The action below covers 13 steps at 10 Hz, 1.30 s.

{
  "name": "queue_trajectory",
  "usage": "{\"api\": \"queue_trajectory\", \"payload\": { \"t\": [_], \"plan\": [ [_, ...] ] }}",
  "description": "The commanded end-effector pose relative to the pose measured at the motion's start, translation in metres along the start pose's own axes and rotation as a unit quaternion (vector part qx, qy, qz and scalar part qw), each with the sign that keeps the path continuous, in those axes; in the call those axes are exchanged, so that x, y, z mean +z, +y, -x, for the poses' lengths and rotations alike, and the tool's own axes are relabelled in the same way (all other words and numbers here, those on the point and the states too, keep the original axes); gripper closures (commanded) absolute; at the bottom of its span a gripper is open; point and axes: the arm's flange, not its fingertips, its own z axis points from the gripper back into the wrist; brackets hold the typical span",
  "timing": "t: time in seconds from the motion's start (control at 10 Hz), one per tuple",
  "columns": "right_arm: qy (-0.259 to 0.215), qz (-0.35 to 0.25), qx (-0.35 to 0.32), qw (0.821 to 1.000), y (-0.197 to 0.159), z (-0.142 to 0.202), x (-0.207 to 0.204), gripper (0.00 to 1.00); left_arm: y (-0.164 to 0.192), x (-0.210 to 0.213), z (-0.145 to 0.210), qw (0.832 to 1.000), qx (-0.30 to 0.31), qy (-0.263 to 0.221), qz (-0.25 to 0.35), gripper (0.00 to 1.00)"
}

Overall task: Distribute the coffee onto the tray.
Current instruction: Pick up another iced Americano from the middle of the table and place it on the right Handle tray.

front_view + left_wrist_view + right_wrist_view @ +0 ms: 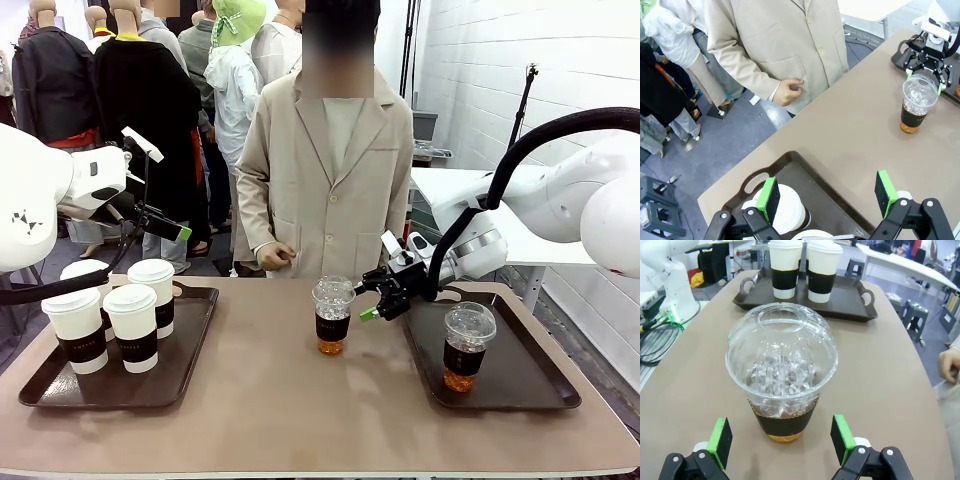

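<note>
Setting: a brown table [300, 400] with a dark tray at each end; a person in a beige coat [325, 170] stands at the far side.
Left tray [190, 340]: holds lidded white paper cups [132, 325] with dark sleeves.
Right tray [530, 380]: holds one clear dome-lidded iced coffee [466, 346].
Middle of table: a second dome-lidded iced coffee [333, 315] stands upright on the bare tabletop, between the trays.
Right gripper [378, 300]: jaws spread wide, holding nothing, just beside this middle cup on its right; in the right wrist view the green pads [720, 436] sit either side of the cup's base, apart from it.
Left gripper [827, 197]: jaws apart and empty, raised over the left tray's paper cups.
Step, as judged: the right arm is lined up to grasp the middle cup.
Risk: a thin plastic cup could buckle or pop its lid if squeezed hard.
Risk: a low grip below the sleeve could tip the top-heavy cup and spill.
</note>
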Motion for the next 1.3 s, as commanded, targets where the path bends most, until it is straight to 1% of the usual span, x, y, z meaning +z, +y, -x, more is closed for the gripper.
{"api": "queue_trajectory", "payload": {
  "t": [0.0, 0.7, 1.0, 1.2],
  "plan": [
    [-0.019, -0.003, 0.013, 1.0, -0.005, 0.005, -0.008, 0.0, 0.0, 0.001, 0.0, 1.0, 0.0, 0.005, -0.001, 0.0],
    [-0.036, -0.029, 0.02, 0.999, -0.005, 0.013, -0.033, 0.0, 0.0, 0.001, 0.0, 1.0, 0.0, 0.005, -0.001, 0.0],
    [-0.036, -0.042, 0.02, 0.998, -0.006, 0.014, -0.043, 0.0, 0.0, 0.001, 0.0, 1.0, 0.0, 0.005, -0.001, 0.0],
    [-0.034, -0.04, 0.018, 0.998, -0.008, 0.014, -0.048, 0.0, 0.0, 0.001, 0.0, 1.0, 0.0, 0.005, -0.001, 0.0]
  ]
}}
